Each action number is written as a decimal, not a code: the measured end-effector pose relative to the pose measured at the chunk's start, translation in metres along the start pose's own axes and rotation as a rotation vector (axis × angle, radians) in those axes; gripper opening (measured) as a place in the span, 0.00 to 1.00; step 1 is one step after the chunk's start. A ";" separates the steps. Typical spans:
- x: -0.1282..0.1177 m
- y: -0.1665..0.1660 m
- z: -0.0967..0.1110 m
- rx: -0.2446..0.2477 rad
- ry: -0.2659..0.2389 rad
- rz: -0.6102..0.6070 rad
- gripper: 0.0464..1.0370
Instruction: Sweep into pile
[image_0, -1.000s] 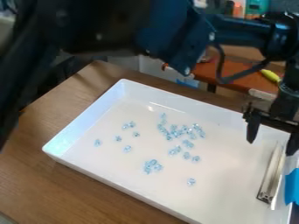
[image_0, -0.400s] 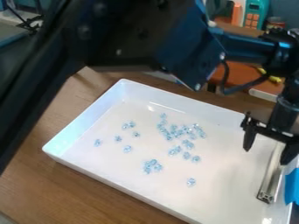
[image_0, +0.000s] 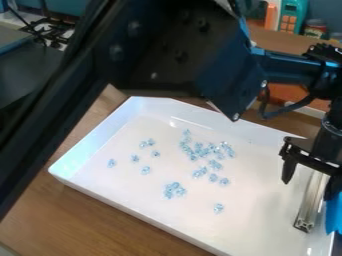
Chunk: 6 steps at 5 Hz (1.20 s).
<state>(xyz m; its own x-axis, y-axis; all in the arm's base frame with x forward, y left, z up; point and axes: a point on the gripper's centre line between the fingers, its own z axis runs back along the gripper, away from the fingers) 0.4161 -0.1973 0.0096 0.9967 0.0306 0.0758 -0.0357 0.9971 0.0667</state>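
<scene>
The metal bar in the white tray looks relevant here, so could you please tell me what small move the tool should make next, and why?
I would probably lower the tool slightly and close it on the metal bar: its fingers are apart, the bar shows between them, and the pale blue pieces lie scattered, waiting for something to sweep them.

Blue pieces (image_0: 175, 190) scattered in tray (image_0: 257, 210).

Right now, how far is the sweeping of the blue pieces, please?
No single pile is made: the pieces lie in loose clusters and singles across the tray. Nothing looks in hand; the gripper has its jaws apart by the bar. Left: probably grip the bar, then sweep all together.
</scene>
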 end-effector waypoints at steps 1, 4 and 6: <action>0.001 -0.002 -0.004 0.001 -0.001 0.010 0.92; -0.004 -0.011 -0.013 0.011 0.012 -0.003 0.30; -0.010 0.000 -0.015 0.000 0.021 -0.001 0.30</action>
<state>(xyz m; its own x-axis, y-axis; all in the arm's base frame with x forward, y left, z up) 0.4076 -0.1963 -0.0057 0.9980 0.0312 0.0549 -0.0349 0.9972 0.0667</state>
